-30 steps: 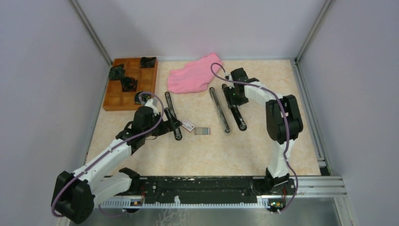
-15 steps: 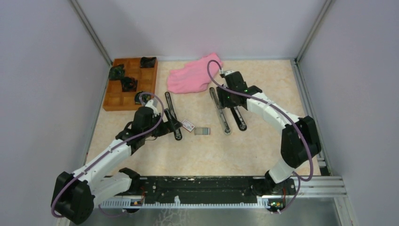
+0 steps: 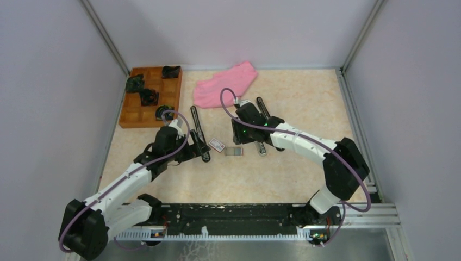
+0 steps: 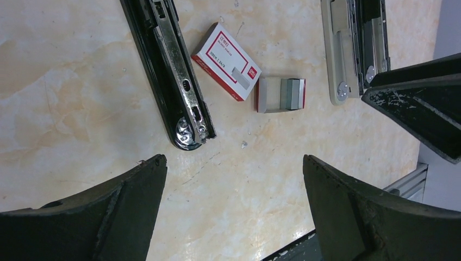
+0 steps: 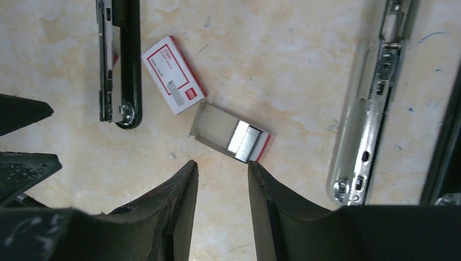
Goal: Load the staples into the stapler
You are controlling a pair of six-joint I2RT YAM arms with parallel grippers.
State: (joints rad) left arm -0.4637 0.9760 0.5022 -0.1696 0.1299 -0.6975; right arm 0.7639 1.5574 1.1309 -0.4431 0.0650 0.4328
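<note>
None of the loading proper is done yet, as far as these views show. Three staplers lie opened out flat on the worktop [image 3: 282,174], one black stapler [image 4: 173,76] to the left, the pale stapler [image 5: 368,109] to its right and another black stapler furthest right. You'll find no strip seated in any rail, though the far ends run out of the wrist views. The staples [image 5: 245,142] are a small silvery block at the red end of a shallow grey tray [image 5: 215,126]. That tray lies on the worktop between the left black stapler and the pale one, just beside the red-and-white box [image 5: 173,74] and touching neither stapler. Your right gripper [image 5: 222,168] hangs above the worktop just short of the tray, its jaws set to a narrow gap with nothing between them. Your left gripper [image 4: 232,163] hovers near the rounded end of the left black stapler, jaws spread wide and empty. The step in hand looks like the approach for the pick. What's left for you, by my reading, is nearly everything: grip the block, lift it out of the tray, lay it into a rail, and close that stapler over it.
</note>
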